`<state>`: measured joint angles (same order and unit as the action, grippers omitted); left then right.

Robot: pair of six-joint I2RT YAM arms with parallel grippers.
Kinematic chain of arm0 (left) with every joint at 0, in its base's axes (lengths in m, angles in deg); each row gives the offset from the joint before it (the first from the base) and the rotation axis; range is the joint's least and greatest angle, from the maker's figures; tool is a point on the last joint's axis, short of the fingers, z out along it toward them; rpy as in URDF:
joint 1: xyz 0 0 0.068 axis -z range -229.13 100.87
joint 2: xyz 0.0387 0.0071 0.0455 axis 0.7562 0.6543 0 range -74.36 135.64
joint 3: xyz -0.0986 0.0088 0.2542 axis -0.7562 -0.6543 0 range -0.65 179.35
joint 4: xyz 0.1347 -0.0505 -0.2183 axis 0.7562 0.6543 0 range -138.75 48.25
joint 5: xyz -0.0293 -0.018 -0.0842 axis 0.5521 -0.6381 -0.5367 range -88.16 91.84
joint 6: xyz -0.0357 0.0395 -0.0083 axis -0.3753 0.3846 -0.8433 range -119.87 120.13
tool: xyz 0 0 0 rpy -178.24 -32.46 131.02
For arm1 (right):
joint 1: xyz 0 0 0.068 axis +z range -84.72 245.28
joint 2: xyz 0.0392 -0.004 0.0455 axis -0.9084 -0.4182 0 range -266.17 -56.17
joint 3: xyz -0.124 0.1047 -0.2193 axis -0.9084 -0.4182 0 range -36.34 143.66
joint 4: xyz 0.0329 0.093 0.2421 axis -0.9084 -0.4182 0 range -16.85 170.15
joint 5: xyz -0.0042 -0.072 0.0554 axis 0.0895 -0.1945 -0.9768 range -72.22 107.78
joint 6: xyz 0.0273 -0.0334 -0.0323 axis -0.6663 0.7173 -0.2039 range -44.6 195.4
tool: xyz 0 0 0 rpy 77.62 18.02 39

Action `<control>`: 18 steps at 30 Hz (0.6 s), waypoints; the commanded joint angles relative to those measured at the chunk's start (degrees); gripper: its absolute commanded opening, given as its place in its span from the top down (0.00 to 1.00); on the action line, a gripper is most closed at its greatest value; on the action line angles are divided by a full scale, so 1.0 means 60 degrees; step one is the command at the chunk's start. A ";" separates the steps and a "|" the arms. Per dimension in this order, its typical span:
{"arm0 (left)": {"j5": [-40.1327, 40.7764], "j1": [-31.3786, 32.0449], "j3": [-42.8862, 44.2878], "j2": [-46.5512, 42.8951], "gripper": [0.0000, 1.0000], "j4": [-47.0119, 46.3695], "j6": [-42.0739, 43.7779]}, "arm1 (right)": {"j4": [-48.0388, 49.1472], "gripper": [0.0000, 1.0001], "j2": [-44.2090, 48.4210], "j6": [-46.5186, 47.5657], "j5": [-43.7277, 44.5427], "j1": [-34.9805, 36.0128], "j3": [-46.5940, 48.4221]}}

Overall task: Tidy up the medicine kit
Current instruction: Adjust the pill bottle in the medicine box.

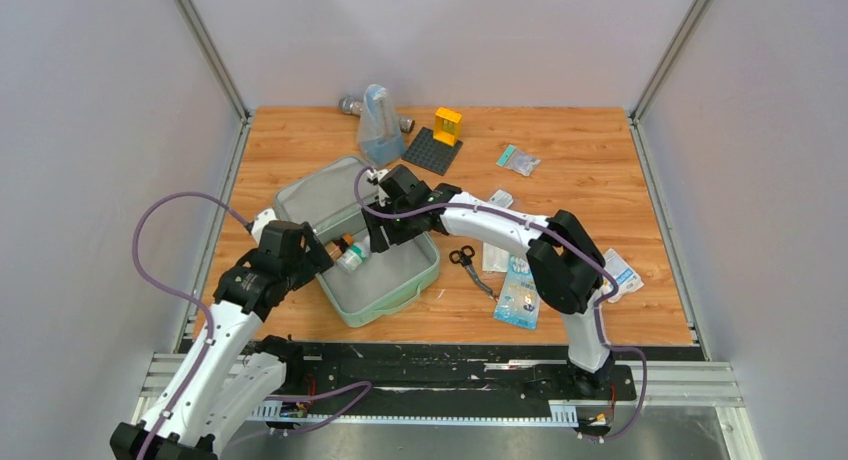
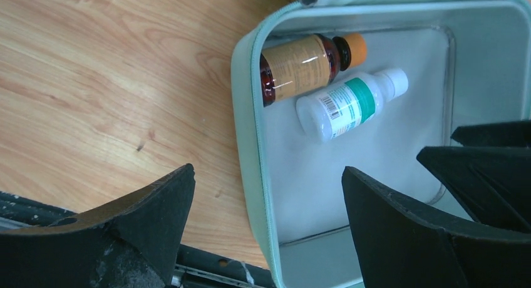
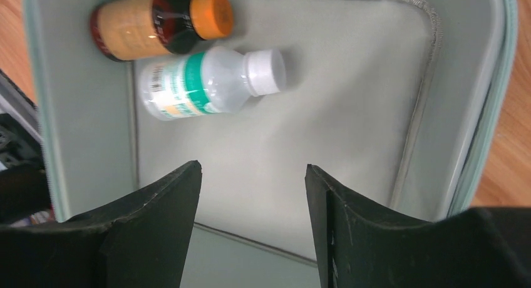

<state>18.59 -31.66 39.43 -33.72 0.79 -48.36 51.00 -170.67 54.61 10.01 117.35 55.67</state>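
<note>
A: The medicine kit [image 3: 81,131] — what colour?
B: Pale mint-green, with a grey-green lining.
A: And the rest?
B: The amber bottle [image 3: 128,28] has a tan label and orange cap; the white bottle [image 3: 200,81], a teal band and black barcode.
A: And the bench [image 1: 600,160]?
B: Orange-brown wood grain — faint dark streaks.

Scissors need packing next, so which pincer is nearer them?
Right. Right pincer hangs over the medicine kit near the scissors; left pincer is at the kit's left edge.
</note>
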 commanded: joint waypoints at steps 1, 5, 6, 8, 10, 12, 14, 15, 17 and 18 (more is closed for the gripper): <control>-0.0566 -0.0010 -0.0354 0.0336 0.06 -0.0925 0.0008 | 0.0000 0.36 -0.0518 0.1580 -0.1238 -0.0222 0.0756; -0.0640 -0.0006 -0.0576 0.0562 0.17 -0.1202 -0.0001 | -0.0152 0.36 -0.1123 0.2201 -0.1243 -0.0269 0.1550; -0.0632 -0.0007 -0.0601 0.0616 0.21 -0.1221 -0.0004 | -0.0190 0.36 -0.1283 0.2350 -0.1187 -0.0282 0.1703; -0.0614 -0.0004 -0.0620 0.0648 0.27 -0.1234 0.0023 | -0.0269 0.36 -0.1496 0.2571 -0.0960 -0.0285 0.2008; -0.0566 -0.0004 -0.0670 0.0608 0.31 -0.1265 0.0058 | -0.0277 0.36 -0.1661 0.2861 -0.0923 -0.0284 0.2229; -0.0558 -0.0009 -0.0737 0.0563 0.35 -0.1320 0.0091 | -0.0297 0.36 -0.1884 0.3151 -0.0944 -0.0309 0.2419; -0.0627 -0.0012 -0.0789 0.0536 0.39 -0.1409 0.0145 | -0.0317 0.37 -0.2091 0.3303 -0.0929 -0.0356 0.2538; -0.0691 -0.0005 -0.0812 0.0536 0.41 -0.1462 0.0165 | -0.0332 0.38 -0.2167 0.3336 -0.1105 -0.0402 0.2570; -0.0752 -0.0011 -0.0921 0.0536 0.45 -0.1540 0.0156 | -0.0339 0.39 -0.2274 0.3362 -0.1444 -0.0480 0.2606; -0.0792 -0.0012 -0.0944 0.0536 0.47 -0.1593 0.0142 | -0.0353 0.38 -0.2339 0.3369 -0.1552 -0.0500 0.2633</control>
<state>14.44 -31.66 34.51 -29.91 -5.98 -48.08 49.08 -182.73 71.83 3.89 115.17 69.05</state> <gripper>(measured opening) 0.560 0.619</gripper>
